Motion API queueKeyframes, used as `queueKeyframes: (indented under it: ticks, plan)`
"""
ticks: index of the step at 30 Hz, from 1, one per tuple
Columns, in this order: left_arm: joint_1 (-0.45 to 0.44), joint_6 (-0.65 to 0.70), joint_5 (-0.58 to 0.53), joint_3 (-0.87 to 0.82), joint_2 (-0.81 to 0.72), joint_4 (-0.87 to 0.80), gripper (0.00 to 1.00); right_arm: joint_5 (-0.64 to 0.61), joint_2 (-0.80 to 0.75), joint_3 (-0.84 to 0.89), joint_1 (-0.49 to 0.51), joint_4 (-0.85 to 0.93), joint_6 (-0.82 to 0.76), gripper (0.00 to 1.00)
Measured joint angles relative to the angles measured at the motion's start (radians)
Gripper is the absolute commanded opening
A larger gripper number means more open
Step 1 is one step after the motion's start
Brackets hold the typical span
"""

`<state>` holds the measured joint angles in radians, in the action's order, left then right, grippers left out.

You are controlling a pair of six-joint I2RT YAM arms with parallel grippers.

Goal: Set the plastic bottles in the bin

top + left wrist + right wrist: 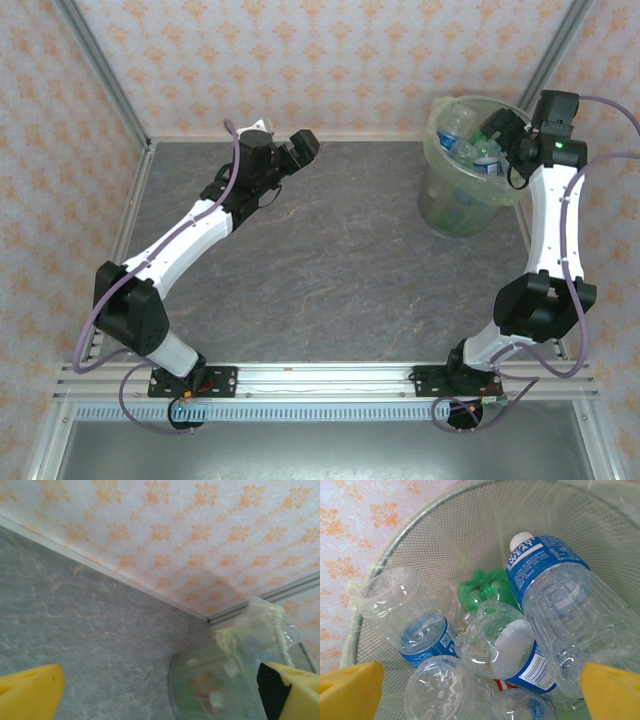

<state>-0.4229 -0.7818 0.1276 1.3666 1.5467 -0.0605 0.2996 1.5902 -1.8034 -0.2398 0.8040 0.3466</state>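
Table (330, 260): flat grey slab with pale stone-like veining, matt. Bin (445, 212) stands in the far right corner, upright, near both walls; it is a round, translucent pale-green tub, and its wall shows a fine grid from inside. A thin crinkled liner (260, 615) is folded over the rim. Right gripper (497, 128) hangs above the bin mouth and looks down into it, jaws spread wide, nothing between the yellow foam pads (350, 690). Left gripper (306, 144) is well apart, at the far middle of the table, also fully spread and empty; the bin lies off to its right. The right arm is by far the nearer. Bottles (500, 650) lie directly below the right gripper, heaped inside the bin with their axes every way. They are thin clear plastic, ribbed and dented, with glossy blue label bands. The big bottle (555, 605) slants from its white cap (521, 540) at the far side down toward the right pad. A shorter one lies bottom-up beside it, and a crumpled green bottle (487, 587) is wedged behind them. Every bottle I can see is already in the bin. Judgement: the drop looks made, and the right gripper's way out is straight up over the rim, minding the loose liner.
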Motion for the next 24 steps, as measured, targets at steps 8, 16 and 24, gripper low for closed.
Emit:
queueKeyframes:
  ticks: [8,16,24]
  plan:
    - [0.0,0.078,-0.148,0.012,-0.093,-0.119,0.99,-0.01,-0.158,0.124,0.108,-0.127,-0.011,1.0]
    - [0.0,0.076,-0.282,-0.034,-0.119,-0.187,0.99,-0.023,-0.303,0.31,0.253,-0.306,-0.036,1.0]
    - [0.0,0.064,-0.405,-0.066,-0.131,-0.242,0.99,-0.025,-0.358,0.476,0.398,-0.454,-0.047,1.0]
